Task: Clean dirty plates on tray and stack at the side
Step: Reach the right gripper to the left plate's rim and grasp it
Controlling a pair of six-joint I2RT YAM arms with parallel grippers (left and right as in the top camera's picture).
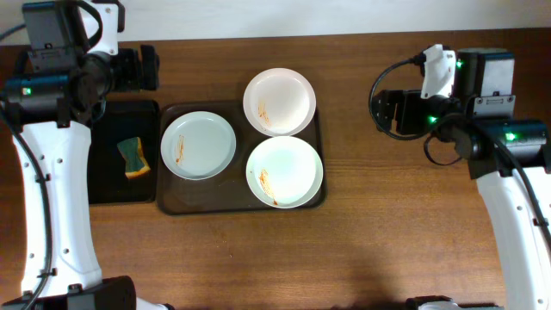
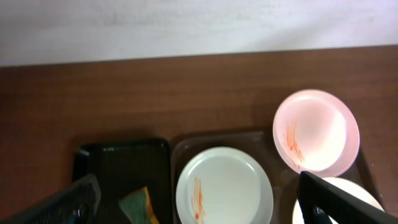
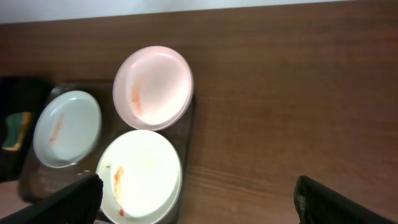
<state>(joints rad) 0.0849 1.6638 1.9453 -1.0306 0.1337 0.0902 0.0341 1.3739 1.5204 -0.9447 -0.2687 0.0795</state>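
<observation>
Tray (image 3: 43, 177) sits toward the table's far edge, holding three white plates with orange-red smears: pinkish plate (image 3: 155, 87) overlapping the far rim, left plate (image 3: 67, 127), and bright plate (image 3: 142, 177) nearest the camera. Right gripper (image 3: 198, 199) fingers (image 3: 68, 202) are spread wide.

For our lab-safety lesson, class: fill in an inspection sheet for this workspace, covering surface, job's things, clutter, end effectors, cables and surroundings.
Surface: brown wooden table.
Job's things: grey-brown tray holds three white plates, each smeared orange-red: left plate, near plate, and far plate overhanging the tray's far rim.
Clutter: black tray beside it, carrying a green and yellow sponge.
End effectors: left end effector and right end effector both open, holding nothing.
Cables: black cable looped at the right arm.
Surroundings: pale wall behind the table.
</observation>
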